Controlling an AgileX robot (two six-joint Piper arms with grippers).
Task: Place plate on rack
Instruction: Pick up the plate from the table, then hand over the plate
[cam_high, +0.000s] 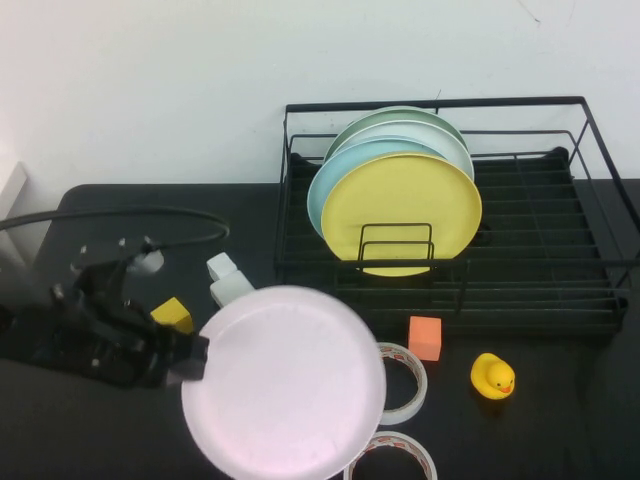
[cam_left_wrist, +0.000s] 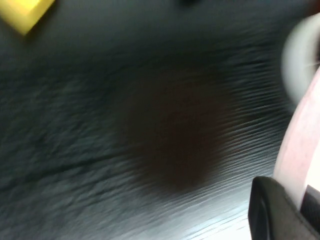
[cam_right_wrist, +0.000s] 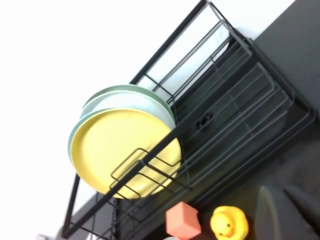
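The large pale pink plate (cam_high: 285, 385) is tilted up just above the black table at the front, left of centre. My left gripper (cam_high: 190, 358) is shut on its left rim; in the left wrist view the plate's edge (cam_left_wrist: 300, 150) sits between the dark fingers (cam_left_wrist: 270, 210). The black wire rack (cam_high: 590, 290) stands at the back right, holding a yellow plate (cam_high: 400, 210) in front of a light blue plate (cam_high: 335, 175) and paler ones. My right gripper (cam_right_wrist: 292, 212) is out of the high view; it hangs empty, fingers together, facing the rack (cam_right_wrist: 240, 100).
A yellow cube (cam_high: 173, 314) and a white bottle (cam_high: 228, 280) lie behind the pink plate. An orange cube (cam_high: 425, 337), a rubber duck (cam_high: 492, 376) and two tape rolls (cam_high: 410, 385) (cam_high: 395, 455) lie in front of the rack. A cable (cam_high: 150, 212) loops at back left.
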